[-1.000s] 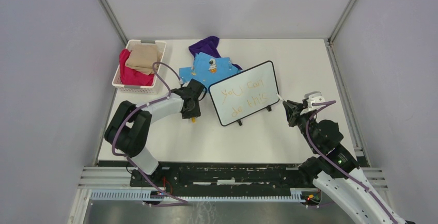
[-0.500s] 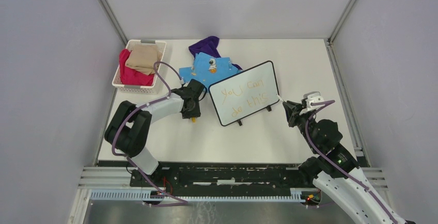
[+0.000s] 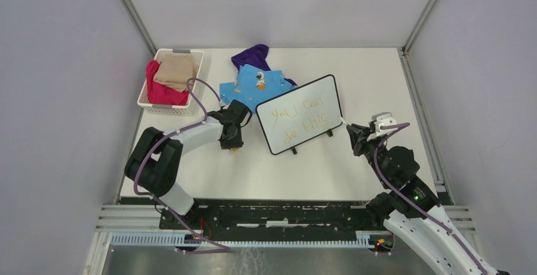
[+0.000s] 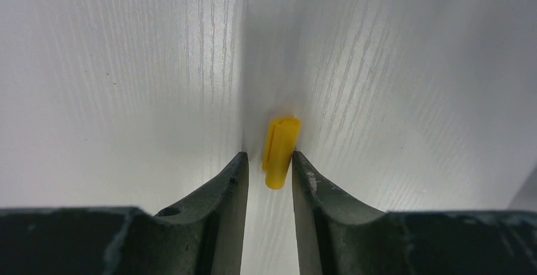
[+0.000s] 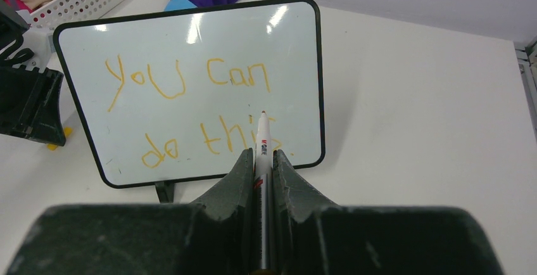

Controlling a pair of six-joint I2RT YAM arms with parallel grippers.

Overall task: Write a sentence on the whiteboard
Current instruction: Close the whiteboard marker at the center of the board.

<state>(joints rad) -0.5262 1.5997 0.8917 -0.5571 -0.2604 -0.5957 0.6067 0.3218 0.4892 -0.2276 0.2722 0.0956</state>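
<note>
The whiteboard [image 3: 299, 115] stands tilted at mid-table on little black feet; it takes up the left and middle of the right wrist view [image 5: 190, 47]. The sentence [image 3: 297, 118] in orange-yellow reads "you can do this" in two lines [image 5: 190, 113]. My right gripper [image 3: 354, 137] [image 5: 263, 158] is shut on a white marker [image 5: 263, 139], whose tip points at the board's lower right and stays just short of it. My left gripper [image 3: 233, 140] [image 4: 266, 161] points down left of the board. Its jaws stand narrowly apart around a yellow marker cap [image 4: 280, 151] on the table [image 3: 235, 149]. The cap touches the right finger only.
A white basket [image 3: 143, 101] with red and tan cloths sits at the back left. A blue shirt [image 3: 253, 85] and a purple cloth [image 3: 252, 55] lie behind the board. Grey walls close in the table on three sides.
My left arm has shifted slightly to the left over the cap. The right arm, the marker and the board have hardly moved.
</note>
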